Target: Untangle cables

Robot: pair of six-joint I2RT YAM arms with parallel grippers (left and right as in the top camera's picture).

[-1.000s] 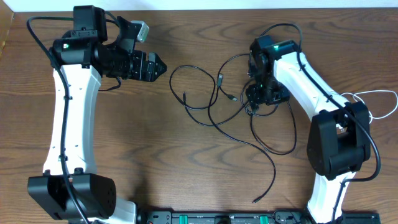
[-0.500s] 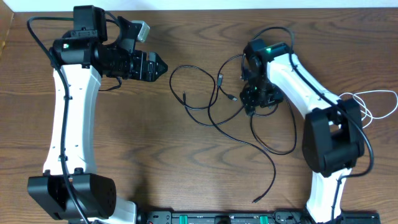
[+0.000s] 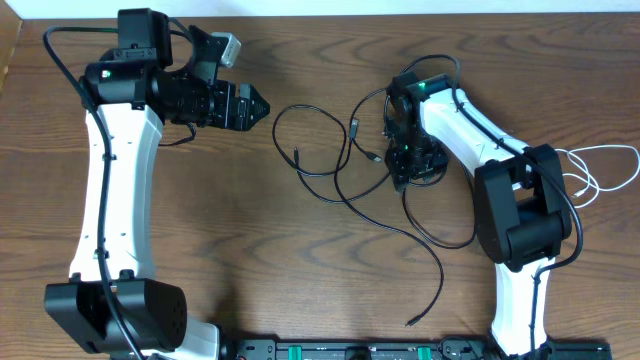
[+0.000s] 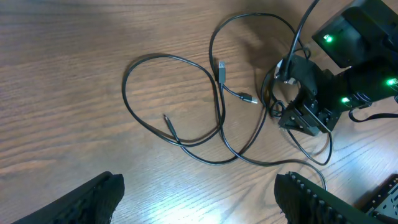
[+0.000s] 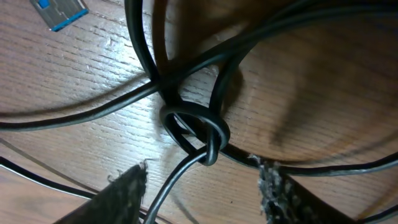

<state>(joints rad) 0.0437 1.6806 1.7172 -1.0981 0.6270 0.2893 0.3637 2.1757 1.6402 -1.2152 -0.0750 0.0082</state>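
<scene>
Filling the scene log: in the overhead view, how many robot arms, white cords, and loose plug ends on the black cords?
White-and-black robot arms: 2
Thin white cord: 1
Visible plug ends on thin black cords: 4
Total: 7

Bright, even light from above fills the overhead view, with soft shadows under the arms. Pale glare streaks the bench low in the left wrist view. Right wrist fingers look blurred, dark.

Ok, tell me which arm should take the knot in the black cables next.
Right. The right gripper is directly over the knot in the black cables, fingers either side of it. The left gripper sits open, well away from them.
</scene>
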